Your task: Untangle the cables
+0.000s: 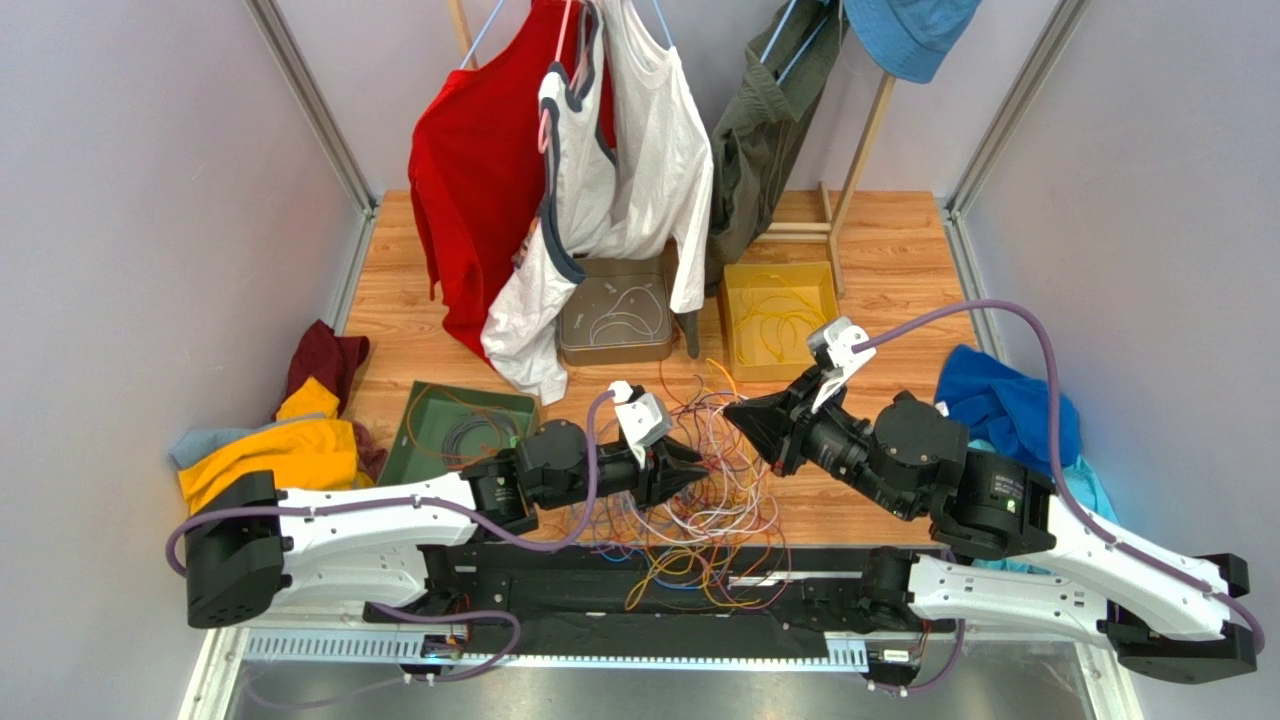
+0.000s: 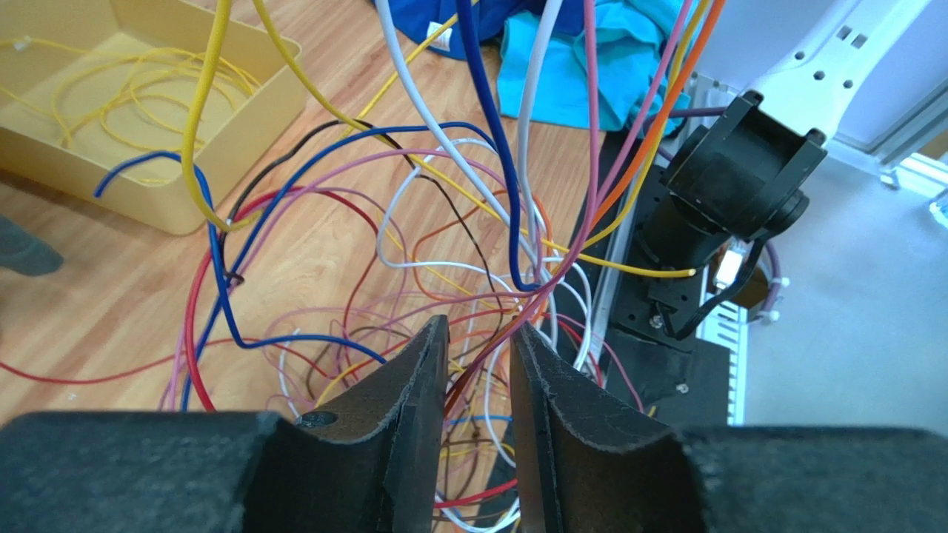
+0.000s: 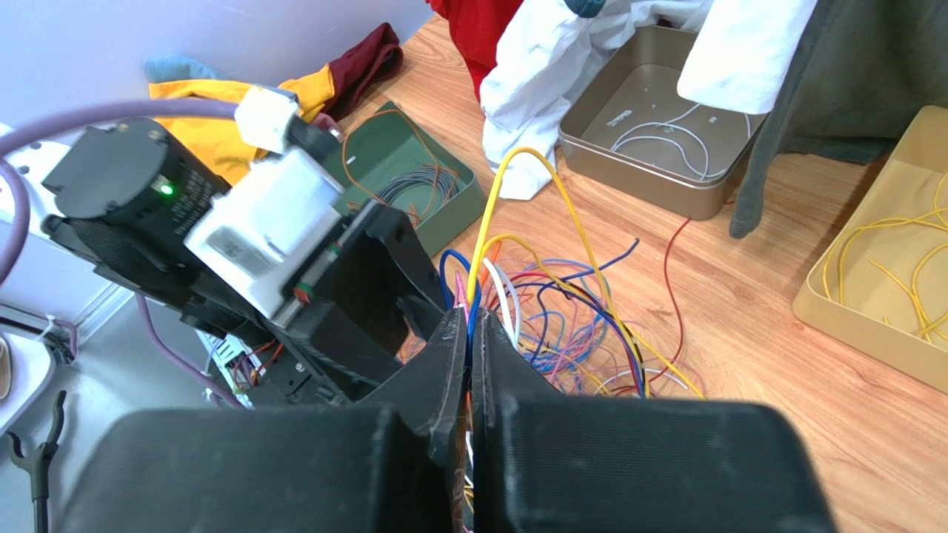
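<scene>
Many thin coloured wire cables [image 1: 703, 503] lie snarled on the wooden tabletop [image 1: 902, 255]; separating begins: right gripper [image 3: 468, 320] clamps a raised bunch, left gripper [image 2: 481, 329] gapes around strands and should next pinch one, then pull

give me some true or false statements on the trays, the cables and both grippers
1. The yellow tray holds yellow cables. True.
2. The right gripper is open and empty. False: it is shut on cables.
3. The grey tray holds red cables. False: it holds white cables.
4. Cables pass between the left gripper's jaws. True.
5. The green tray is empty. False: cables lie in it.
</scene>
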Controlling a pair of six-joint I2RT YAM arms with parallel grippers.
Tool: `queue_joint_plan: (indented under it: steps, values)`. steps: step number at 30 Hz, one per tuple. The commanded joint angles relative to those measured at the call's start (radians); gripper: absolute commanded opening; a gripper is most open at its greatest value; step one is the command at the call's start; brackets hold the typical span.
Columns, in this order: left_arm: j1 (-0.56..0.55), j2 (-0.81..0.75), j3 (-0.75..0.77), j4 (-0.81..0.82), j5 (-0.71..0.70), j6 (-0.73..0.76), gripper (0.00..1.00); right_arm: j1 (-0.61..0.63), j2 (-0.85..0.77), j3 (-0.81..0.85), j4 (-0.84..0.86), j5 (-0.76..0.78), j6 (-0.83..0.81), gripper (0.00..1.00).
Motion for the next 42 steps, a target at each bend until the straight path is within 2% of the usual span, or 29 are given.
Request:
queue_joint_plan:
  steps: [1,4,6,7,9,10,13,18,22,25,33,39,42]
  values:
    - [-0.005,-0.038,0.017,0.074,-0.015,0.003,0.18,0.004,-0.026,0.008,0.012,0.004,0.017,0.0]
    - [-0.003,-0.104,0.001,0.036,-0.047,-0.003,0.0,0.004,-0.043,-0.006,0.011,0.008,0.02,0.0]
    - [-0.003,-0.171,0.006,-0.004,-0.064,-0.003,0.0,0.004,-0.054,-0.012,0.009,0.014,0.023,0.0]
    - [-0.003,-0.197,0.009,-0.061,-0.084,-0.006,0.0,0.004,-0.054,-0.016,0.003,0.018,0.025,0.07]
    - [-0.003,-0.281,0.032,-0.138,-0.136,-0.013,0.0,0.004,-0.059,-0.019,-0.008,0.031,0.031,0.32]
    - [-0.005,-0.312,0.044,-0.229,-0.185,-0.019,0.0,0.004,-0.06,-0.023,-0.026,0.037,0.034,0.47]
    - [-0.003,-0.421,0.11,-0.407,-0.301,-0.025,0.0,0.004,-0.068,-0.036,-0.054,0.074,0.054,0.6]
    - [-0.001,-0.495,0.274,-0.6,-0.403,-0.028,0.0,0.004,-0.109,-0.104,-0.041,0.094,0.08,0.61]
    - [-0.003,-0.415,0.46,-0.791,-0.458,-0.039,0.0,0.004,-0.119,-0.133,-0.044,0.102,0.1,0.6]
    - [-0.001,-0.331,0.596,-0.868,-0.468,-0.037,0.0,0.004,-0.12,-0.17,-0.011,0.058,0.112,0.57]
    - [-0.001,-0.202,0.813,-0.874,-0.423,-0.013,0.0,0.004,-0.1,-0.276,0.184,-0.143,0.124,0.54]
    - [-0.001,-0.128,0.882,-0.882,-0.35,-0.032,0.0,0.004,-0.047,-0.277,0.369,-0.234,0.085,0.56]
    - [-0.001,-0.108,0.888,-0.882,-0.331,-0.04,0.0,0.004,0.002,-0.268,0.411,-0.237,0.056,0.56]
